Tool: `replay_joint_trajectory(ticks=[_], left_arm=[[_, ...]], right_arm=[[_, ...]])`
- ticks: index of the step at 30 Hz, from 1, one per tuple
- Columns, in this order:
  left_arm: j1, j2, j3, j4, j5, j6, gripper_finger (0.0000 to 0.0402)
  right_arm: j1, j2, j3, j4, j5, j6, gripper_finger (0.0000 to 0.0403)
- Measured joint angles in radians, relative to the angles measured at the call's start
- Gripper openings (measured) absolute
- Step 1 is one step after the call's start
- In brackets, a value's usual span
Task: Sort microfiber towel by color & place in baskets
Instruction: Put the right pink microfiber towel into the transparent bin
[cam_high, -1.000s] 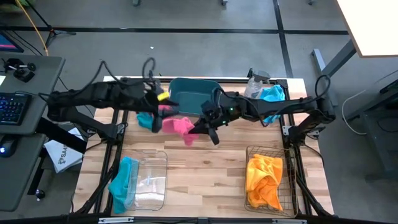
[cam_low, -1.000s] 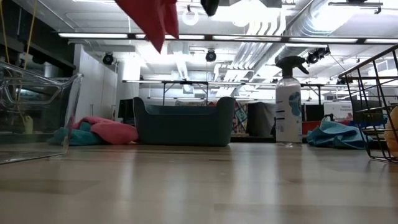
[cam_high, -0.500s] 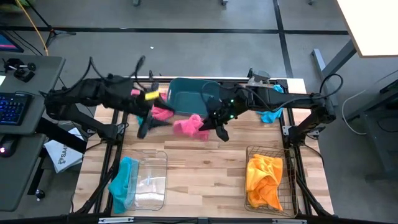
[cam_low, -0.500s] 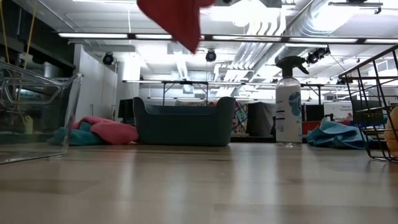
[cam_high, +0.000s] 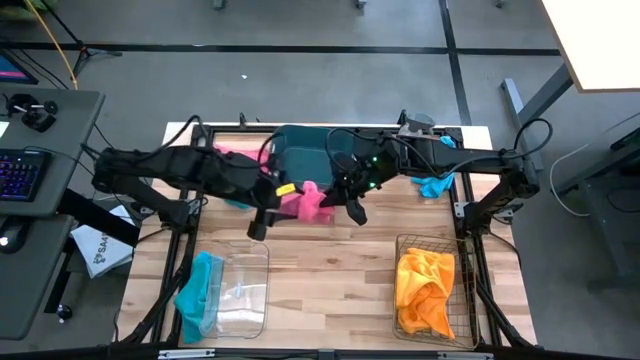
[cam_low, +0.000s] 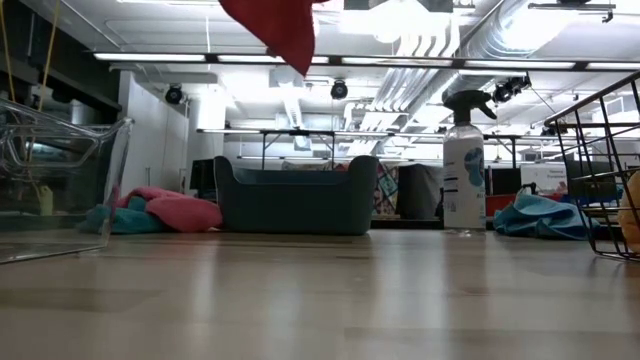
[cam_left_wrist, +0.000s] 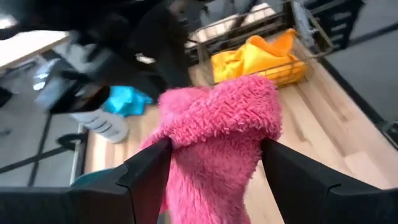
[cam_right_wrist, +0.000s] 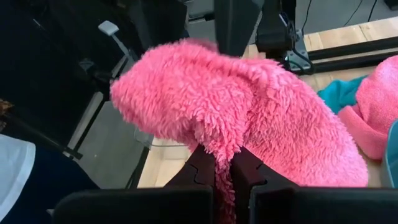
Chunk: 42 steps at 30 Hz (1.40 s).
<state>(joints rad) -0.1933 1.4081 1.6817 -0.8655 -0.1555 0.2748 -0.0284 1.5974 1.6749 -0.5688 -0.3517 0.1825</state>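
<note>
A fluffy pink towel (cam_high: 310, 200) hangs in the air over the table's middle, in front of the teal tub (cam_high: 305, 150). In the low view its lower end (cam_low: 280, 30) dangles high above the tabletop. My right gripper (cam_high: 335, 200) is shut on it. My left gripper (cam_left_wrist: 214, 162) is open, coming from the table's left, with one finger on either side of the towel (cam_left_wrist: 217, 137). The clear bin (cam_high: 235, 290) holds a teal towel (cam_high: 200, 290). The bronze wire basket (cam_high: 430, 290) holds an orange towel (cam_high: 425, 280). My right gripper pinches a bunched fold of the pink towel (cam_right_wrist: 217, 140) between its two fingers (cam_right_wrist: 202, 168). The towel is lifted clear of the table and drapes around and below the fingers, slack. Whether my left gripper's open fingers touch the towel, I cannot tell.
A pile of pink and teal towels (cam_high: 235, 165) lies at the far left beside the tub. A spray bottle (cam_high: 415, 125) and another teal towel (cam_high: 435, 170) sit at the far right. Bare wood lies between the clear bin and the wire basket.
My left gripper has moved a short way near the table's middle and now brackets the pink towel. My right gripper has carried that towel a little to the right and higher, keeping it clear of the table.
</note>
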Motion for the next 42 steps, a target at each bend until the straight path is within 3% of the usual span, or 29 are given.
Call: replay_joint_trajectory(ticks=[9,16,20,24,28,32,36,39,42], left_arm=[[-0.005,0.048,0.001,0.036,-0.032,0.130,0.0239],[-0.004,0.089,0.001,0.057,-0.126,0.162,0.0230],[-0.004,0.087,0.001,0.058,-0.144,0.162,0.0168],[-0.004,0.076,0.001,0.058,-0.154,0.152,0.0037],[0.000,0.045,0.001,0.034,-0.193,0.092,0.0017],[0.002,-0.022,0.001,-0.114,-0.222,-0.020,0.0006],[-0.011,-0.085,0.001,-0.345,-0.210,-0.211,0.0004],[-0.058,-0.113,0.001,-0.522,-0.133,-0.425,0.0003],[-0.157,-0.116,-0.024,-0.610,-0.038,-0.638,0.0002]], right_arm=[[0.001,0.000,0.000,0.017,-0.001,0.022,0.0000],[0.003,0.000,0.000,0.050,-0.043,0.027,0.0000],[0.002,0.000,0.000,0.093,-0.062,0.062,0.0010],[0.003,0.000,0.000,0.126,-0.066,0.079,0.0036],[0.003,-0.001,0.025,0.115,-0.046,0.079,0.0068],[0.003,-0.001,0.076,0.066,0.038,0.043,0.0106],[0.003,-0.004,0.138,-0.048,0.219,-0.070,0.0150],[-0.007,-0.004,0.159,-0.124,0.333,-0.115,0.0179],[-0.025,-0.004,0.160,-0.177,0.366,-0.117,0.0196]])
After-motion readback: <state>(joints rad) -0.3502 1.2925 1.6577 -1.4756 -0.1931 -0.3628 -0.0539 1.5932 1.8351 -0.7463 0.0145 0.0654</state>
